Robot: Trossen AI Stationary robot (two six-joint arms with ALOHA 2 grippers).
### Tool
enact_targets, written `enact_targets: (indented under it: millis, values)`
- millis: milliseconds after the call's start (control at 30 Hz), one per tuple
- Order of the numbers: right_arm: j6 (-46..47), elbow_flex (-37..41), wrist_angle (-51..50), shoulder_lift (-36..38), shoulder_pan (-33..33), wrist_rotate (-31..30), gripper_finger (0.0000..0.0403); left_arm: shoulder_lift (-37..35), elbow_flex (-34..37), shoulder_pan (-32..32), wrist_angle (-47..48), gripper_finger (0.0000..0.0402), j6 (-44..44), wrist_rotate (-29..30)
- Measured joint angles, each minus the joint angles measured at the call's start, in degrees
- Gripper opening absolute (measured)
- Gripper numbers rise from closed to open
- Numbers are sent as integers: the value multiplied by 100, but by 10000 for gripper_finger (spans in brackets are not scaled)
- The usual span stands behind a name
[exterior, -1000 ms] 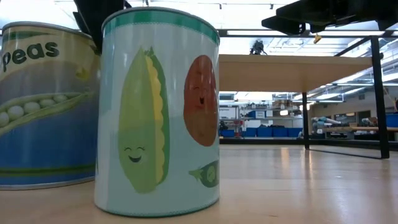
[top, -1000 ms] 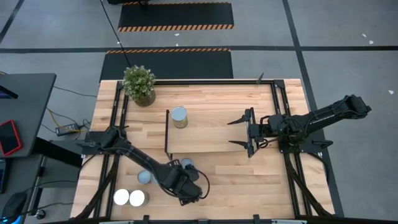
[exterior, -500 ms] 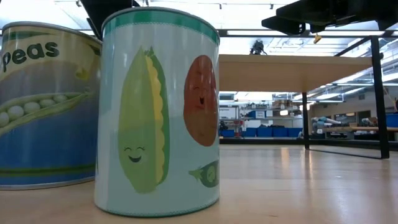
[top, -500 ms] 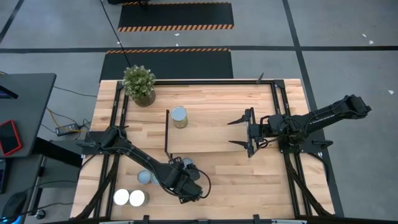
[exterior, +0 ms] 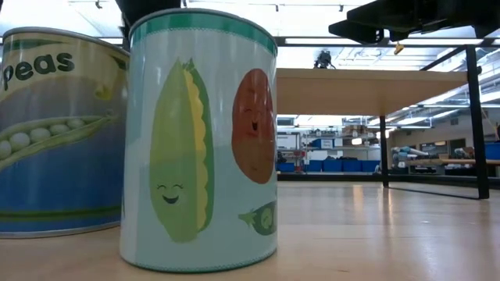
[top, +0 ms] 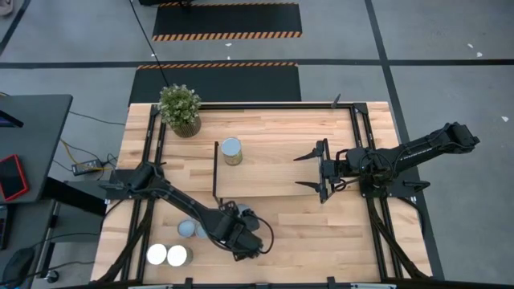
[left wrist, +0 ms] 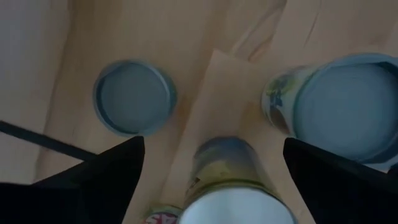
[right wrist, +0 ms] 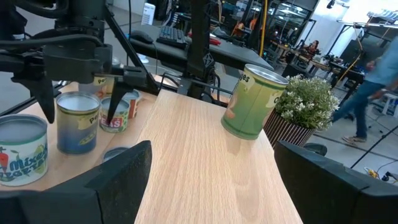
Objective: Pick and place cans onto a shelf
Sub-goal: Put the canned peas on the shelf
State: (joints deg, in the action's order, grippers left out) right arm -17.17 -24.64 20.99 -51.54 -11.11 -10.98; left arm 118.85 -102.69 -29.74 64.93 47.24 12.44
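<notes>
My left gripper (top: 241, 233) hangs pointing down over a cluster of cans (top: 243, 213) near the table's front, and it is open. In the left wrist view its fingers stand wide on either side of one can (left wrist: 231, 180) without touching it. Two more cans, with bluish-grey tops (left wrist: 134, 96) (left wrist: 349, 106), stand beyond it. One olive-labelled can (top: 231, 151) stands upright on the shelf (top: 281, 172). My right gripper (top: 307, 170) waits open and level above the shelf's right part.
Two white-topped cans (top: 167, 255) and a grey-topped one (top: 186, 229) stand at the front left. A potted plant (top: 179, 108) sits at the far left corner. Two cans (exterior: 199, 140) (exterior: 55, 129) stand close to the low camera. Black rod frames (top: 215, 170) end the shelf.
My left gripper has rolled slightly about its own axis while staying over the same cans. In the low view its dark arm behind the two near cans has shifted a little toward the right. The cans have stayed in place.
</notes>
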Motion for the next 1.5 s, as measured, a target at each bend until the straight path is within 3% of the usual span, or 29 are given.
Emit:
enact_targets:
  millis: [133,300,633,900,1233,1500]
  values:
    - [0,0,-1,0,0,0,347,0,0,101,0,389,-579,-42]
    - [0,0,0,-1,0,0,347,0,0,141,-36,389,-378,-13]
    - [0,0,-2,-1,0,0,347,0,0,159,-83,389,-1028,-964]
    - [0,0,-2,-1,0,0,347,0,0,-14,215,389,-1805,-960]
    - [2,0,135,-1,0,-181,347,0,0,-402,523,389,-2340,-514]
    - [302,0,249,-1,-22,-132,347,0,0,-465,804,389,-2149,-517]
